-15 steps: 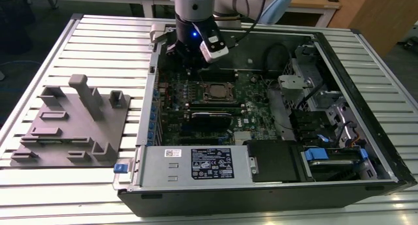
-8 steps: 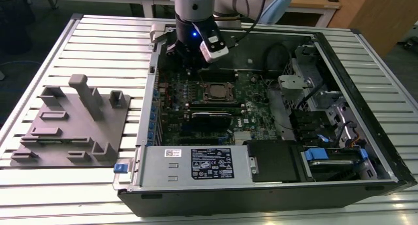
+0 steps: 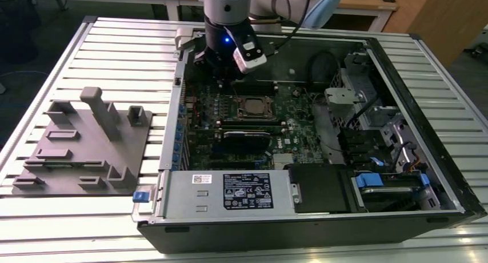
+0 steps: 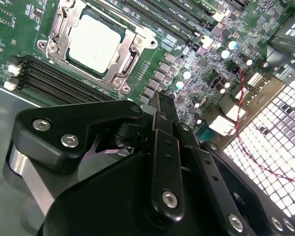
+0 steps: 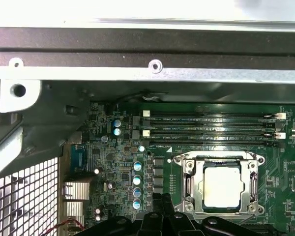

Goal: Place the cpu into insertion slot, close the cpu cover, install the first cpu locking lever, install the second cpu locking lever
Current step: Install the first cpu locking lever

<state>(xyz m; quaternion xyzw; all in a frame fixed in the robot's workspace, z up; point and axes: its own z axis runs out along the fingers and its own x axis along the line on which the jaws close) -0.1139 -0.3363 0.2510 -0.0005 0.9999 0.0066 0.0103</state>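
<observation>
The black tool [image 4: 160, 101], pinched together on nothing, hangs upper-centre in the exterior view, and coming down off-line it could gouge the small square silver-topped cpu [image 3: 255, 109] seated mid-frame under its thin grey metal cover [image 4: 129, 49].

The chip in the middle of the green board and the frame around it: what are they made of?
The chip: its top looks like metal, a flat, pale silver-grey plate with a soft matte sheen. The frame: probably thin stamped steel, since it is bright, reflective and bent at the edges.
</observation>
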